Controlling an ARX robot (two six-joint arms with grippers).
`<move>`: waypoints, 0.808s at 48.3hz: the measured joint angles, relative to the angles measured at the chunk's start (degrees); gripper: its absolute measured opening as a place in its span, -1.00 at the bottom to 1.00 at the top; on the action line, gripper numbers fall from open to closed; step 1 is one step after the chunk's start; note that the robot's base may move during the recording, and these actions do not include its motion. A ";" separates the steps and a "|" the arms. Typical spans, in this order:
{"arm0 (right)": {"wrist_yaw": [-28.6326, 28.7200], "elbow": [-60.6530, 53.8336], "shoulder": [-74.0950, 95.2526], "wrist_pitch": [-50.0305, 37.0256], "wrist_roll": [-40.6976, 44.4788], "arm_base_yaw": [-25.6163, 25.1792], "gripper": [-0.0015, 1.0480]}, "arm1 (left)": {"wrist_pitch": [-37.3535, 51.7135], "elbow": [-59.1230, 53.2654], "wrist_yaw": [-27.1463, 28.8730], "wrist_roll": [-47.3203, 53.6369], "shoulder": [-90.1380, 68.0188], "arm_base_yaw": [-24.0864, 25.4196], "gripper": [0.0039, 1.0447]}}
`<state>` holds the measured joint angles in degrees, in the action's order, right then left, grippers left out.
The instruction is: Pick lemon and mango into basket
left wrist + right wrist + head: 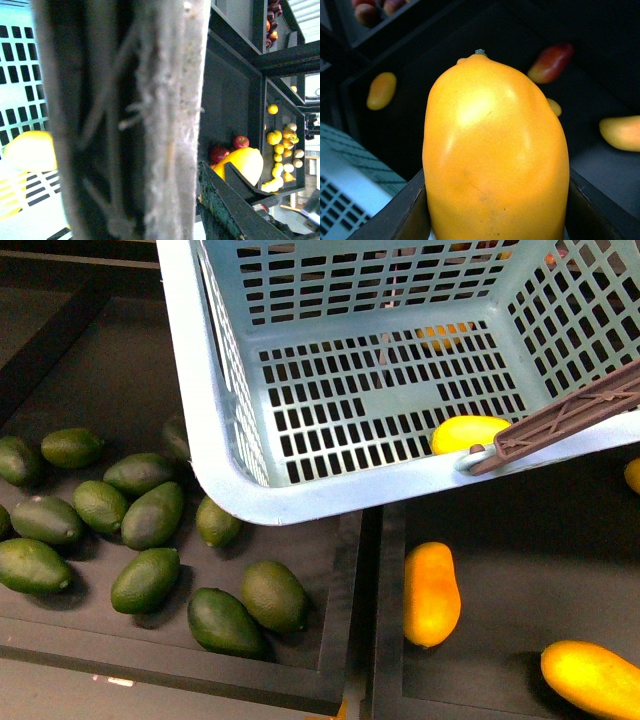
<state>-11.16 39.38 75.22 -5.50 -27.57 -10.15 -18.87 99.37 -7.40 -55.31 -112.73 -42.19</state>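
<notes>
The pale turquoise basket (330,390) hangs tilted above the trays, its brown handle (570,415) at the right rim. The lemon (468,432) lies on its slotted floor by the near wall. In the left wrist view my left gripper (190,200) is shut on the basket's handle (125,120), which fills the middle, with the lemon (31,150) blurred beside it. In the right wrist view my right gripper (495,220) is shut on the mango (495,150), stem end pointing away, with the basket's edge (345,175) beside it. Neither arm shows in the front view.
Several dark green oval fruits (150,515) lie in the black tray at the left. Two more mangoes (431,592) lie in the tray at the right, more in the right wrist view (381,90). Red apples (241,142) and shelves of yellow fruit show beyond the left gripper.
</notes>
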 joint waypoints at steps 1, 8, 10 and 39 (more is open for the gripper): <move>-0.07 0.17 -0.31 0.13 -0.04 0.46 0.13 | 0.00 0.00 0.00 0.00 0.00 0.00 -0.51; -2.54 3.67 -2.05 0.85 -0.46 7.45 0.13 | 0.00 0.00 -0.09 0.00 0.00 -0.02 -0.51; -3.10 4.50 -1.99 0.68 -0.46 9.14 0.13 | 0.00 0.00 -0.09 0.00 0.00 -0.02 -0.51; -8.76 11.19 7.63 -0.57 -1.84 21.73 0.77 | -0.02 -0.02 0.48 -0.02 0.00 0.22 -0.52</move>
<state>-19.92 50.57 82.85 -6.07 -29.41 11.57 -18.90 99.35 -6.92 -55.33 -112.73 -41.98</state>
